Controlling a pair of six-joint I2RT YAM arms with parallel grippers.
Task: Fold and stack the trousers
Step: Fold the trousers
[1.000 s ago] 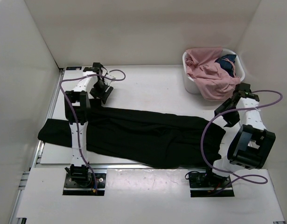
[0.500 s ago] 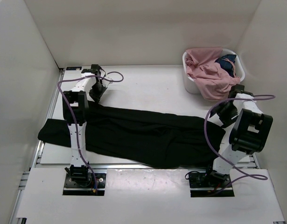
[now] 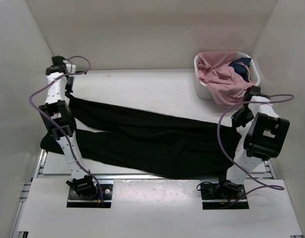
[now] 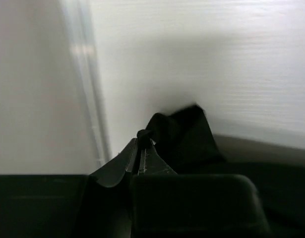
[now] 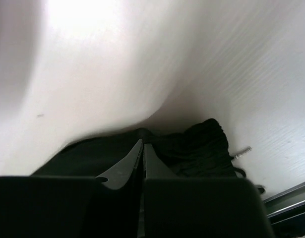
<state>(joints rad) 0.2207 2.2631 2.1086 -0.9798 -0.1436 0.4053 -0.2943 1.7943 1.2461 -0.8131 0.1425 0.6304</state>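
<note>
The black trousers (image 3: 157,139) lie lengthwise across the table, waist to the right. One leg runs to the far left corner, where my left gripper (image 3: 70,93) is shut on its end; in the left wrist view the left gripper (image 4: 142,135) pinches a peak of black cloth (image 4: 184,131). The other leg lies flat near the left front edge (image 3: 55,141). At the waist end my right gripper (image 3: 237,121) is shut on the fabric. In the right wrist view the right gripper (image 5: 142,138) bites the trousers beside the gathered waistband (image 5: 204,148) and a drawstring tip (image 5: 241,151).
A white basket (image 3: 202,89) stands at the back right, holding pink clothes (image 3: 219,79) and a dark blue item (image 3: 240,67), just behind the right arm. White walls close in on the left, right and back. The table's front edge (image 3: 152,176) runs along the trousers.
Both grippers closed on the trousers. The left arm swung back and to the left with one leg end, spreading the two legs apart. The right arm settled on the waist.
</note>
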